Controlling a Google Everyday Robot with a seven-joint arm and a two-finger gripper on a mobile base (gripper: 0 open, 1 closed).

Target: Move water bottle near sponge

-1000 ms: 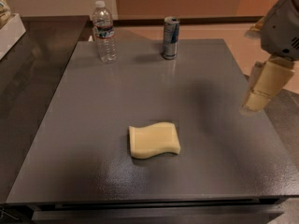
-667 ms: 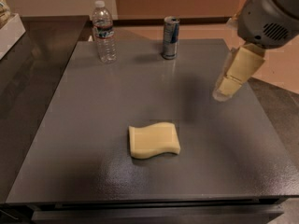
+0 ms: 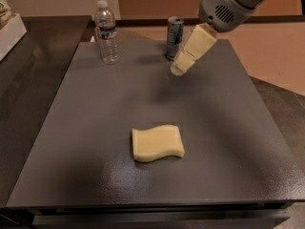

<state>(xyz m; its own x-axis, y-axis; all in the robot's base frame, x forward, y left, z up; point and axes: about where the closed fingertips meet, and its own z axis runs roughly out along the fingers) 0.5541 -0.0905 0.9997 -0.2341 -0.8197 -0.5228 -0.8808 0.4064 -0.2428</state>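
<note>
The water bottle (image 3: 106,31) is clear and ribbed, with a white cap and a dark label band. It stands upright at the table's back left. The pale yellow wavy sponge (image 3: 157,142) lies flat near the table's middle front. My gripper (image 3: 179,69) hangs from the arm at the upper right. It hovers above the table, just right of the can, well right of the bottle and well behind the sponge. It holds nothing.
A slim silver-and-blue can (image 3: 174,37) stands at the back centre, just left of my gripper. The dark grey table (image 3: 86,128) has a darker counter to its left. A white box (image 3: 9,32) sits at the far left edge.
My arm has swung left from the right edge of the view, bringing the gripper over the table next to the can. Bottle, can and sponge have not moved.
</note>
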